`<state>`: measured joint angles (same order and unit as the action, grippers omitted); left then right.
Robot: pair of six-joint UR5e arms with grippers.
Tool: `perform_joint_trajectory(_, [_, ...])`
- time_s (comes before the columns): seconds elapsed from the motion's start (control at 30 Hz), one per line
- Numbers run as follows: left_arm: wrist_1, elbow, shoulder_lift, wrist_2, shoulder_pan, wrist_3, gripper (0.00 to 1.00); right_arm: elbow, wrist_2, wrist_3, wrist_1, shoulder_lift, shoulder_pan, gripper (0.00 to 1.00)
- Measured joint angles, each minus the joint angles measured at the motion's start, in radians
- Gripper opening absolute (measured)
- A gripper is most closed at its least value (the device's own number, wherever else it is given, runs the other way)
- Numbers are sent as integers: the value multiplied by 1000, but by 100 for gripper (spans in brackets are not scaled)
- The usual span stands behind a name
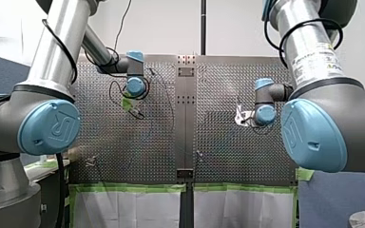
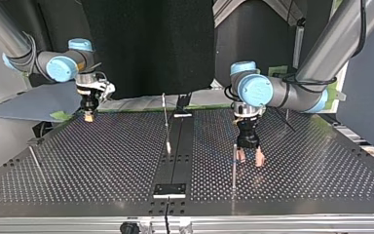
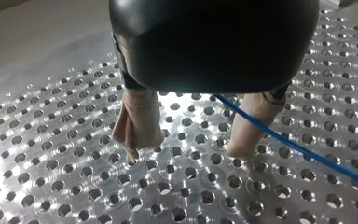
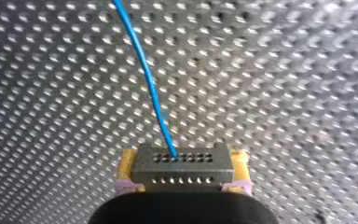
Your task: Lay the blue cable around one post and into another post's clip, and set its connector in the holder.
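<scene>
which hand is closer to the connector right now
Right. My right hand clamps the connector between its yellow pads. My left hand is far off at the top view's right, open, with only the blue cable beside it.

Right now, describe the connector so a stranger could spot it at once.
Find the perforated table, then my right gripper at the top view's left. Between its yellow pads sits the connector: a grey metal block with two rows of holes, the only thing the blue cable runs into.

wall (image 1: 161, 28): white, beyond the jaws | table (image 1: 228, 152): perforated metal, beneath the jaws | green tape (image 1: 128, 188) edging white paper sheets (image 1: 128, 209) | black panel (image 2: 146, 44): behind the jaws
</scene>
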<state>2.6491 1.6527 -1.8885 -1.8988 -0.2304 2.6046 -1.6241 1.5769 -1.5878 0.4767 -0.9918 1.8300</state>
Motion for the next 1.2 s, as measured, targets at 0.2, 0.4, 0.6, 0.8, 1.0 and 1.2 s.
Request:
perform_joint_trajectory(0.2, [-1, 0, 0, 1, 0, 0, 100, 10, 16, 1, -53, -52, -9, 1])
perform_joint_trajectory(0.4, [-1, 0, 0, 1, 0, 0, 100, 18, 16, -4, -86, -106, -19, 1])
perform_joint_trajectory(0.6, [-2, -1, 0, 1, 0, 0, 100, 18, 17, -6, -91, -160, -29, 1])
perform_joint_trajectory(0.8, [-3, -1, 0, 1, 0, 0, 100, 17, 22, -6, -96, -217, -41, 1])
perform_joint_trajectory(1.0, [-3, -1, 0, 1, 2, 1, 100, 4, 33, -1, -96, -278, -56, 1])
perform_joint_trajectory(1.2, [-3, -1, 0, 2, 4, 2, 100, -6, 32, 1, -74, -317, -75, 1])
